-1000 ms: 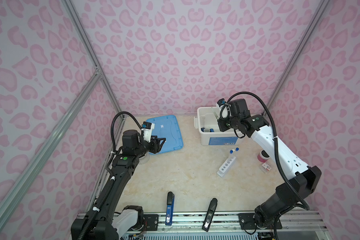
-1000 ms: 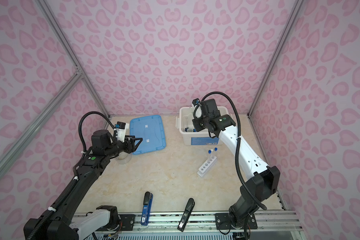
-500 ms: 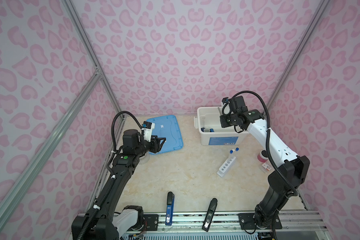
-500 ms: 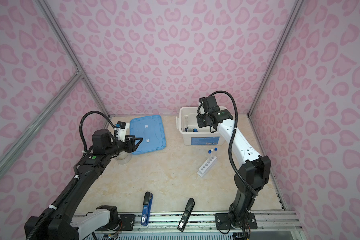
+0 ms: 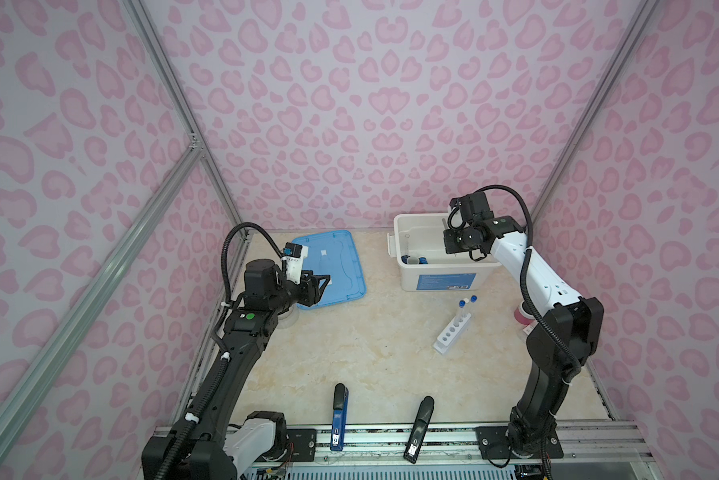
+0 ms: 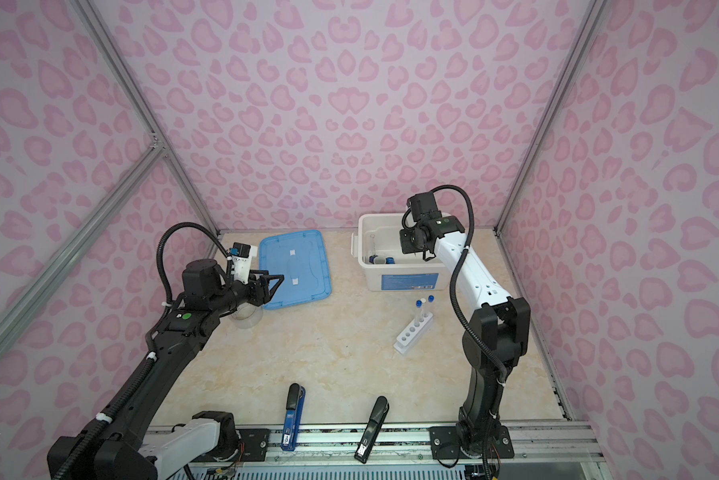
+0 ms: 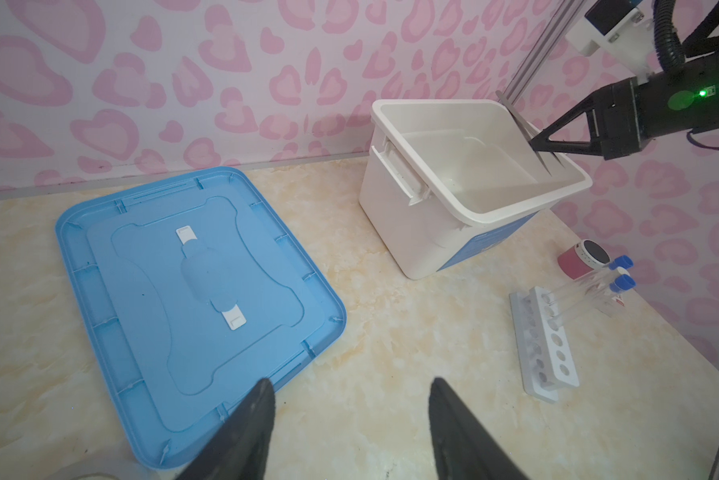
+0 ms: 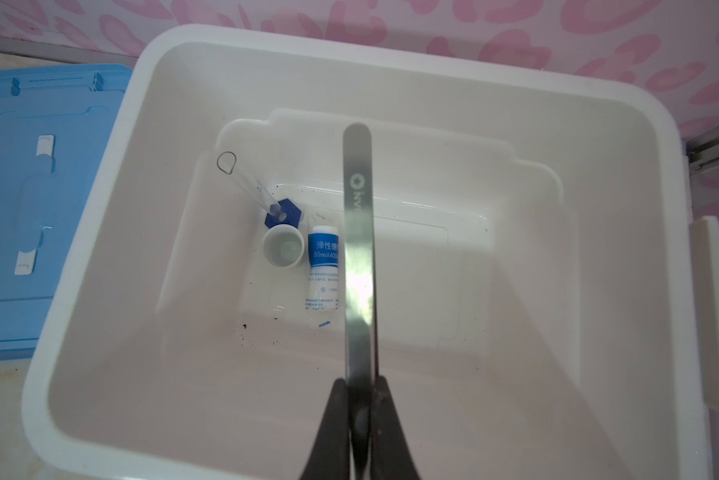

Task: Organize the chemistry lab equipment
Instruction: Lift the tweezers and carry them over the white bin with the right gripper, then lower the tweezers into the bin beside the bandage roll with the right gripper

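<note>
My right gripper [image 8: 360,380] is shut on the metal tweezers [image 8: 358,249] and holds them over the open white bin [image 8: 241,37]. On the bin's floor lie a blue-based clear cylinder [image 8: 262,195], a tiny white cup [image 8: 283,249] and a white-and-blue bottle [image 8: 323,266]. In front of the bin, the white holed rack [image 5: 452,332] holds capped test tubes [image 5: 466,307]. My left gripper [image 7: 351,386] is open and empty, above the table at the near edge of the blue lid [image 5: 333,266].
A blue stapler-like tool [image 5: 339,415] and a black one [image 5: 418,424] lie at the front edge. A pink roll [image 5: 522,313] sits at the right behind my right arm. A clear tape roll [image 6: 247,318] lies under my left wrist.
The right arm's elbow has swung in from the right and stands more upright, while its gripper stays over the bin with the tweezers. The left arm has not moved.
</note>
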You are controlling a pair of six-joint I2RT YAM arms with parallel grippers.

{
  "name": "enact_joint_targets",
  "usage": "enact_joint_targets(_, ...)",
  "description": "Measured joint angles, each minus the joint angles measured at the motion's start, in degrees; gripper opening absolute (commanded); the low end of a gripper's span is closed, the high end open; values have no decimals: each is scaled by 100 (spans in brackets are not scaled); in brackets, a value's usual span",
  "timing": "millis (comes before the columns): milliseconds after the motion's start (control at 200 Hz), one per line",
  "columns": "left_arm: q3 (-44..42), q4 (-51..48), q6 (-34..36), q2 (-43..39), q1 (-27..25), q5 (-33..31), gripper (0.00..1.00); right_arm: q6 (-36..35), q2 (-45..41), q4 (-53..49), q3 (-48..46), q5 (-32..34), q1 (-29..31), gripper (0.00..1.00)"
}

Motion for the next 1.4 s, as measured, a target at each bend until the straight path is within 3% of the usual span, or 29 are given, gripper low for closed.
enact_joint_targets(650, 13, -46, 7, 181, 2, -127, 61, 153, 1263, -96, 1067, -190, -282, 7)
enact_joint_targets(1400, 199, -83, 24, 291, 2, -149, 61, 256, 1449, -26, 649, -96, -551, 7)
